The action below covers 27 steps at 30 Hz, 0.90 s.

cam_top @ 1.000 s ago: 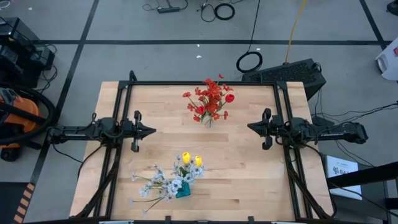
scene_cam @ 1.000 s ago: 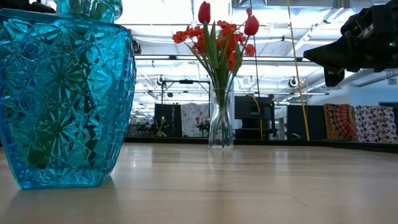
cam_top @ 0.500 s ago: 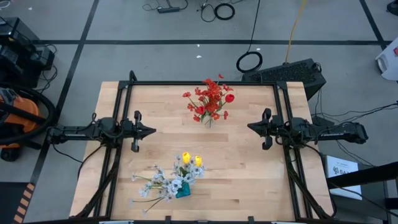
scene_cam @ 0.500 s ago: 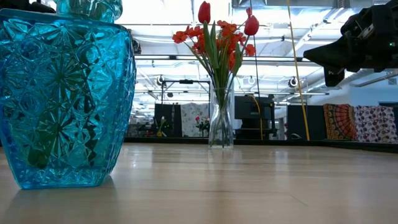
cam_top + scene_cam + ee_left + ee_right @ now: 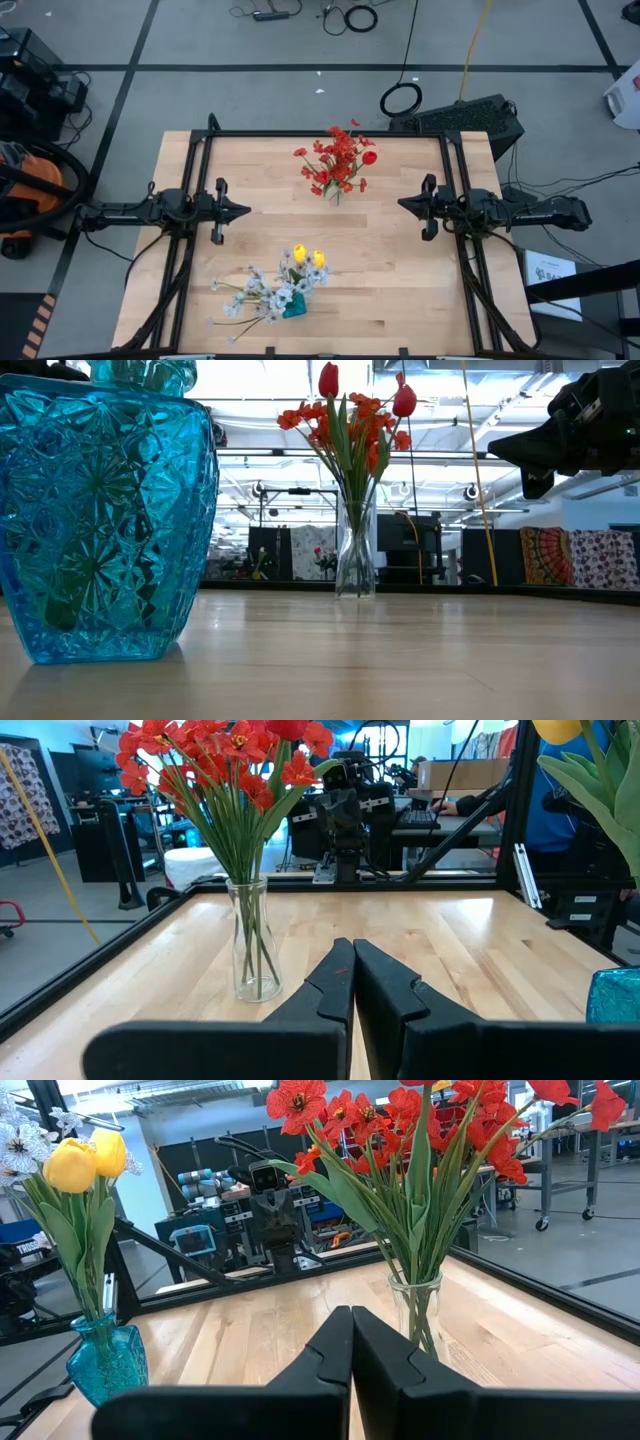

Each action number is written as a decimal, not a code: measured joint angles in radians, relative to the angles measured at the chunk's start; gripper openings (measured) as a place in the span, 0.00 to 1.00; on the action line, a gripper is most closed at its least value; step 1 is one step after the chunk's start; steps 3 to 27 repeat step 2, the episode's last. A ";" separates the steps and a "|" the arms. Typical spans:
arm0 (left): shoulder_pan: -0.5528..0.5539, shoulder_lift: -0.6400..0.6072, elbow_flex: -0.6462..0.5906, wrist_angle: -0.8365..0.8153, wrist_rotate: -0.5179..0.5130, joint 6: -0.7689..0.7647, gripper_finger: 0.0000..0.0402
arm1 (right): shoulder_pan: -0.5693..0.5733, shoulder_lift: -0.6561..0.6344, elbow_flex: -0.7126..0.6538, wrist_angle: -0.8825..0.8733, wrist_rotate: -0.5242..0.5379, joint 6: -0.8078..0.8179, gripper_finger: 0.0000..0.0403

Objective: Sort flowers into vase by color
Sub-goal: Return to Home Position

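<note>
Left gripper [image 5: 352, 946] closed, faceted blue glass vase [image 5: 100, 520]

1. Bright, even light falls from above on the table [image 5: 400, 250]; beside the clear vase [image 5: 335, 197] shadows are faint and soft.
2. In the low view, ceiling lights [image 5: 255, 385] behind that vase glare white, leaving its red flowers [image 5: 350, 410] backlit.
3. Left of it there, the blue vase [image 5: 100, 510] glows and glints as light passes through its cut glass.

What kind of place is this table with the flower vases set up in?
Most likely a robotics lab or workshop: loose black cables on the grey floor, an orange shop vacuum beside the wooden table.
</note>
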 joint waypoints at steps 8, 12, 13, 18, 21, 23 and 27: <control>0.000 0.000 0.000 0.000 0.000 0.000 0.04 | 0.000 0.000 0.000 0.000 0.000 0.000 0.00; 0.000 0.000 0.000 0.000 0.000 0.000 0.04 | 0.000 0.000 0.000 0.000 0.000 0.000 0.00; 0.000 0.000 0.000 0.000 0.000 0.000 0.04 | 0.000 0.000 0.000 0.000 0.000 0.000 0.00; 0.000 0.000 0.000 0.000 0.000 0.000 0.04 | 0.000 0.000 0.000 0.000 0.000 0.000 0.00; 0.000 0.000 0.000 0.000 0.000 0.000 0.04 | 0.000 0.000 0.000 0.000 0.000 0.000 0.00; 0.000 0.000 0.000 0.000 0.000 0.000 0.04 | 0.000 0.000 0.000 0.000 0.000 0.000 0.00; 0.000 0.000 0.000 0.000 0.000 0.000 0.04 | 0.000 0.000 0.000 0.000 0.000 0.000 0.00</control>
